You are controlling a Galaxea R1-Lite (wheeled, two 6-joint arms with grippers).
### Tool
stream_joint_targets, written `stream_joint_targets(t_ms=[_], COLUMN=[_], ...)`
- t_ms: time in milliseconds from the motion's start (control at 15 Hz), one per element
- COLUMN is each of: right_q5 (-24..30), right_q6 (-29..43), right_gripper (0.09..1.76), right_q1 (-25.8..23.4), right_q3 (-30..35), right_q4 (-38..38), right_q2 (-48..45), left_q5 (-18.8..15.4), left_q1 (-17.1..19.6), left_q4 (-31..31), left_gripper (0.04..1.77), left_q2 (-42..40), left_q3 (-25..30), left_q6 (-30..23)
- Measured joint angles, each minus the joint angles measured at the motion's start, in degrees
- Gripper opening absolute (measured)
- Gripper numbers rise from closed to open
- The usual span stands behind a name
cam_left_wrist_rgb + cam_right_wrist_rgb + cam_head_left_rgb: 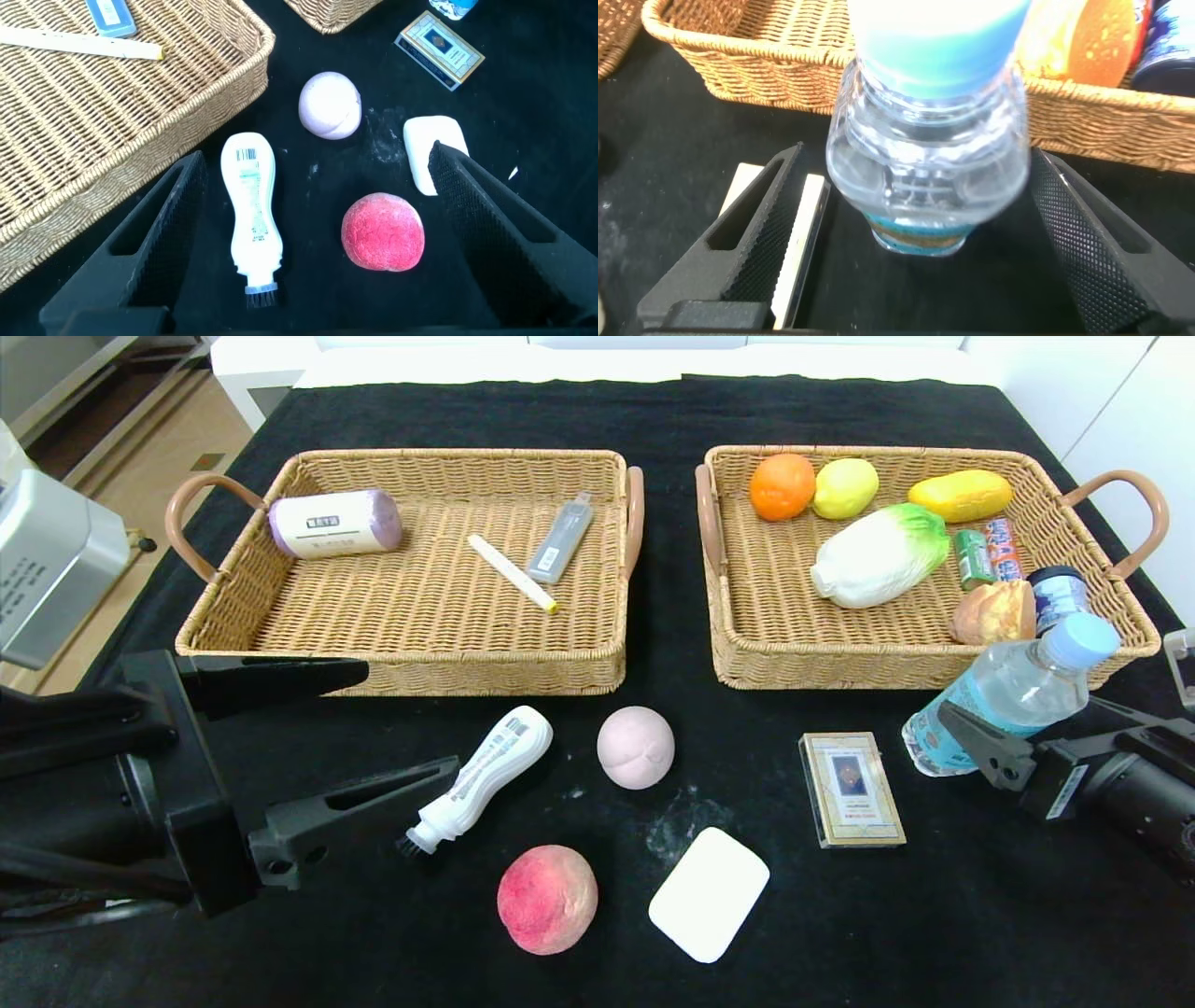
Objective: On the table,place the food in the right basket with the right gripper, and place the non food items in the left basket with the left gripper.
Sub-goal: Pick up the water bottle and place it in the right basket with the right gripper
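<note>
On the black table [934,924] lie a white brush-tipped bottle [485,775], a pink bun [636,747], a peach [547,899], a white pad [709,893] and a gold-edged card box [850,789]. My left gripper [411,717] hovers open in front of the left basket [401,672]. In its wrist view the brush bottle [250,210] and peach [382,231] lie between its fingers, untouched. My right gripper [1018,705] stands open around the upright water bottle [1013,691], in front of the right basket [840,672]. Gaps show beside the water bottle [924,177] in the right wrist view.
The left basket holds a purple-and-white roll [334,523], a white pen [512,573] and a grey case [560,538]. The right basket holds an orange [782,485], a lemon [845,488], a cabbage [878,555], bread [994,612] and cans. A grey box [47,560] stands at far left.
</note>
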Motion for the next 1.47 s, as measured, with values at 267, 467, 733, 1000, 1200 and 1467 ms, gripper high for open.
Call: stream_joint_targets(t_ms=[267, 467, 733, 1000, 1200, 1467], right_q5=[-0.7, -1.0, -1.0, -1.0, -0.9, -0.9], right_q6=[0.0, 0.0, 0.2, 0.4, 0.3, 0.3], right_gripper=[1.71, 1.71, 1.71, 1.33, 1.08, 1.08], right_q1=[0.1, 0.1, 0.1, 0.1, 0.1, 0.1], right_q3=[-2.5, -4.2, -4.9, -5.4, -5.4, -5.5], right_q4=[-0.1, 0.0, 0.0, 0.0, 0.0, 0.0], right_q2=[1.0, 1.4, 2.3, 2.9, 3.0, 2.9], left_q5=[0.0, 0.0, 0.0, 0.0, 0.0, 0.0], left_q1=[0.0, 0.0, 0.0, 0.1, 0.1, 0.1], left_q4=[0.0, 0.0, 0.0, 0.0, 0.0, 0.0], left_gripper=[1.72, 1.72, 1.72, 1.72, 1.72, 1.72], left_q2=[-0.1, -0.3, -0.3, -0.5, -0.6, -0.7], left_q3=[0.0, 0.0, 0.0, 0.0, 0.0, 0.0], left_q6=[0.0, 0.0, 0.0, 0.0, 0.0, 0.0])
